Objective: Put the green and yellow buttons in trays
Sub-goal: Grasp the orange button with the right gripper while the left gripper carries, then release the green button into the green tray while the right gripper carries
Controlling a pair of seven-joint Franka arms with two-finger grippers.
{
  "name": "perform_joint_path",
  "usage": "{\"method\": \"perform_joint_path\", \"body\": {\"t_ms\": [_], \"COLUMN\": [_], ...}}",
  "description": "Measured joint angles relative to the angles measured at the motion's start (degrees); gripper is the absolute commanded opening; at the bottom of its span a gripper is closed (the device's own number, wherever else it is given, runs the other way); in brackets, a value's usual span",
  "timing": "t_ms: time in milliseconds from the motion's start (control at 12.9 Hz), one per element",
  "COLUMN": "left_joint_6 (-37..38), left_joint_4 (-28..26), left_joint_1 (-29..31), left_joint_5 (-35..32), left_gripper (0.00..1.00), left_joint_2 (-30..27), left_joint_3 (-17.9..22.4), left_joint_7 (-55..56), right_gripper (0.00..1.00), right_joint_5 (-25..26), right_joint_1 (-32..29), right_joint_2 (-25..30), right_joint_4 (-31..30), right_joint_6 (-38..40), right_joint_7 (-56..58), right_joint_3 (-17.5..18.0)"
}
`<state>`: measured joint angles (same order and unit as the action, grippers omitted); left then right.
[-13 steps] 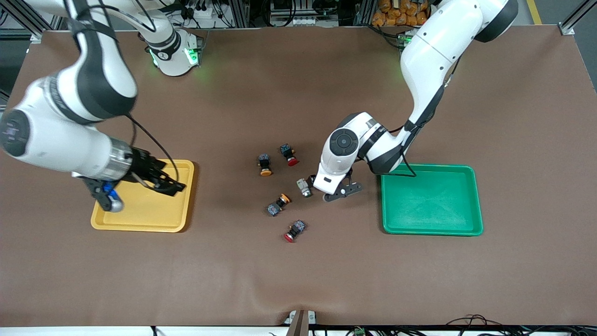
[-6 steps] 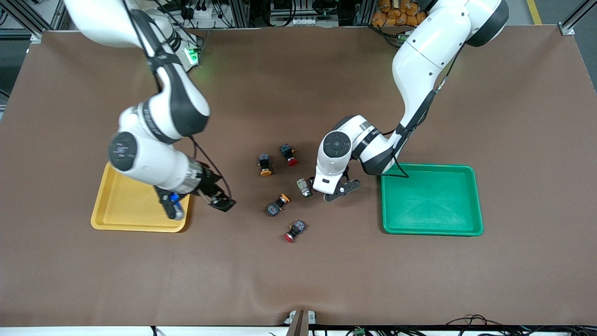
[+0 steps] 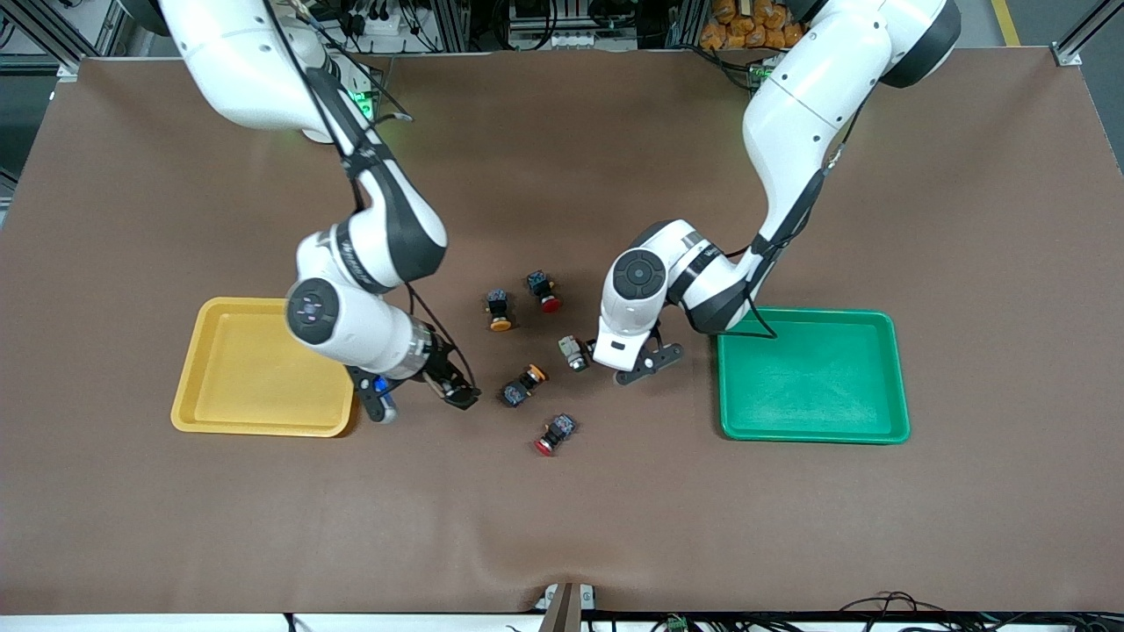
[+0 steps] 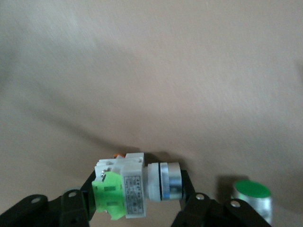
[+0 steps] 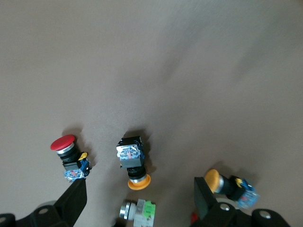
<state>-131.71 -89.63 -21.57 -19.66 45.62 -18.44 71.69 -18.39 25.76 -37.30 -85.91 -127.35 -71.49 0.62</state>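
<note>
A whitish button with a green part (image 4: pixel 127 189) lies on its side on the table between my left gripper's (image 4: pixel 139 201) fingers, which press on both of its ends. In the front view this gripper (image 3: pixel 622 353) covers that button. A second green button (image 3: pixel 575 353) (image 4: pixel 251 193) (image 5: pixel 138 211) sits just outside one finger. Two yellow-capped buttons (image 3: pixel 500 312) (image 3: pixel 524 384) lie toward the right arm's end from there. My right gripper (image 3: pixel 420 397) (image 5: pixel 138 203) hangs open and holds nothing, over the table between the yellow tray (image 3: pixel 246 369) and the buttons. The green tray (image 3: pixel 808 377) has nothing in it.
Two red-capped buttons lie among the others, one (image 3: pixel 546 291) beside the farther yellow button, one (image 3: pixel 553 434) nearest the front camera. The yellow tray has nothing in it.
My right arm has swung off the yellow tray toward the buttons. My left gripper's fingers have come together on the green button; its hand has barely shifted.
</note>
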Motion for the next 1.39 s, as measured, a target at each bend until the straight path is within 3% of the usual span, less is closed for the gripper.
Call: {"method": "perform_joint_path", "body": {"t_ms": [309, 618, 695, 927, 1004, 1082, 1236, 1313, 1391], "left_joint_6": [9.8, 15.13, 15.22, 14.97, 14.24, 12.54, 8.19, 6.89, 5.97], "left_joint_4": [0.72, -2.19, -3.87, -8.72, -10.13, -11.54, -13.79, -14.45, -14.81], "left_joint_1": [7.01, 19.95, 24.74, 37.64, 40.1, 42.27, 44.84, 45.15, 45.41], "left_joint_5": [0.0, 1.59, 1.64, 1.65, 1.51, 1.33, 0.82, -0.15, -1.53], "left_gripper": [0.0, 0.0, 0.0, 0.0, 0.0, 0.0, 0.0, 0.13, 0.45], "left_joint_2": [-7.96, -13.58, -14.37, -14.99, -14.94, -14.76, -14.06, -13.54, -12.89], "left_joint_3": [-0.6, -4.46, -6.39, -10.81, -10.92, -10.92, -10.93, -10.93, -10.93], "left_joint_7": [-12.53, -26.75, -29.6, -39.71, -42.49, -44.81, -47.46, -47.6, -47.6], "right_gripper": [1.0, 1.0, 0.81, 0.46, 0.11, 0.0, 0.0, 0.0, 0.0], "right_joint_5": [-0.03, -0.03, -0.03, 0.86, 2.69, 4.91, 6.57, 6.78, 7.0], "right_joint_1": [3.65, 6.26, 6.93, 7.82, 7.81, 7.82, 7.8, 7.66, 7.21], "right_joint_2": [-5.09, -8.99, -10.24, -13.68, -14.17, -14.33, -14.32, -14.23, -13.95], "right_joint_4": [0.17, 1.19, 2.19, 5.41, 5.87, 5.95, 6.34, 6.98, 7.81], "right_joint_6": [-7.14, -13.33, -13.83, -14.04, -14.02, -13.94, -12.24, -9.36, -5.31], "right_joint_7": [-2.72, -4.52, -4.69, -4.69, -4.68, -4.7, -4.7, -4.7, -4.65], "right_joint_3": [0.01, 0.01, 0.0, -0.06, -0.12, -0.19, -0.33, -0.68, -1.01]}}
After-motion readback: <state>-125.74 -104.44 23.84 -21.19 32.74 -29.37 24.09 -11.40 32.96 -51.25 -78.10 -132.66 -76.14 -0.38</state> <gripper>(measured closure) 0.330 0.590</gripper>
